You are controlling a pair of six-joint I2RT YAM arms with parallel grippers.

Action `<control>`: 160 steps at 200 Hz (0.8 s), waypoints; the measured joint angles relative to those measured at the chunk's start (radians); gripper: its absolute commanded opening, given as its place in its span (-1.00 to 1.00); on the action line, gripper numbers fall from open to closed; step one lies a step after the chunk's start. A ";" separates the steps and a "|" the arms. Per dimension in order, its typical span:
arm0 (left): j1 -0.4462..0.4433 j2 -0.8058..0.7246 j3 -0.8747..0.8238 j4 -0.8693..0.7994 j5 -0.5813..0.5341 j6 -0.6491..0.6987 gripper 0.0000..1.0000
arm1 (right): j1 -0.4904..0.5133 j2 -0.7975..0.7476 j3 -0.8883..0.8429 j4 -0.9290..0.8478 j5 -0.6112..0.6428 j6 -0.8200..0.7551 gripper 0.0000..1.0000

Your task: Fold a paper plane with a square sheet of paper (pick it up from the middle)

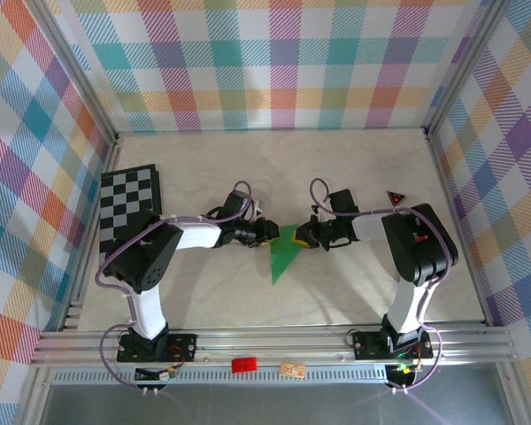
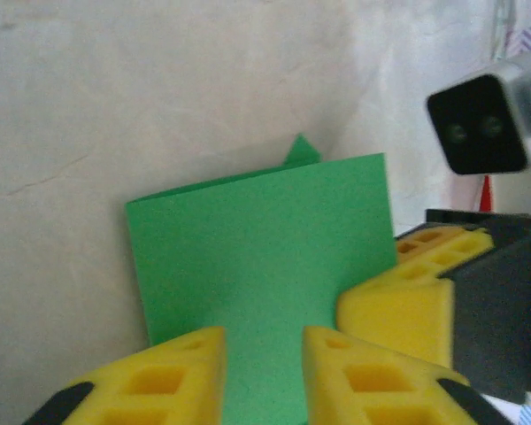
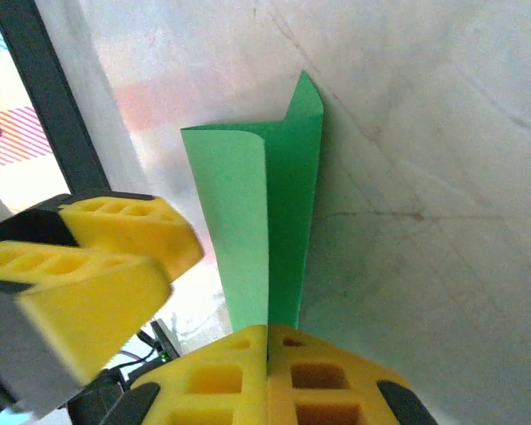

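Observation:
The square sheet of paper [image 1: 283, 252] is bright green and folded along its middle, tapering to a point toward the near edge in the top view. It is held up between the two grippers over the table's centre. My right gripper [image 1: 303, 235] is shut on the fold, and the doubled paper [image 3: 265, 221] rises straight out from between its closed fingertips [image 3: 267, 341]. My left gripper [image 1: 270, 232] faces it from the left. Its jaws [image 2: 264, 372] stand apart, with the flat green face [image 2: 257, 239] showing in the gap between them. The right gripper's yellow fingers [image 2: 407, 301] sit close beside it.
A black-and-white chessboard [image 1: 128, 208] lies at the far left of the table. A small red-and-black triangle [image 1: 395, 198] sits behind the right arm. Plaid walls close in three sides. A red block [image 1: 243, 364] rests on the front rail.

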 measured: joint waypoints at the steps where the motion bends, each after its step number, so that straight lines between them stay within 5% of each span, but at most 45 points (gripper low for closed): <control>1: 0.000 -0.002 0.000 0.000 -0.001 0.000 -0.31 | 0.000 -0.001 -0.001 0.002 0.001 0.002 -1.00; 72: -0.028 -0.141 -0.074 -0.008 -0.120 0.084 -0.22 | 0.000 -0.120 -0.139 0.130 0.112 0.167 -1.00; 160: -0.308 -0.203 -0.051 -0.185 -0.394 0.372 -0.15 | 0.000 -0.183 -0.194 0.156 0.207 0.272 -1.00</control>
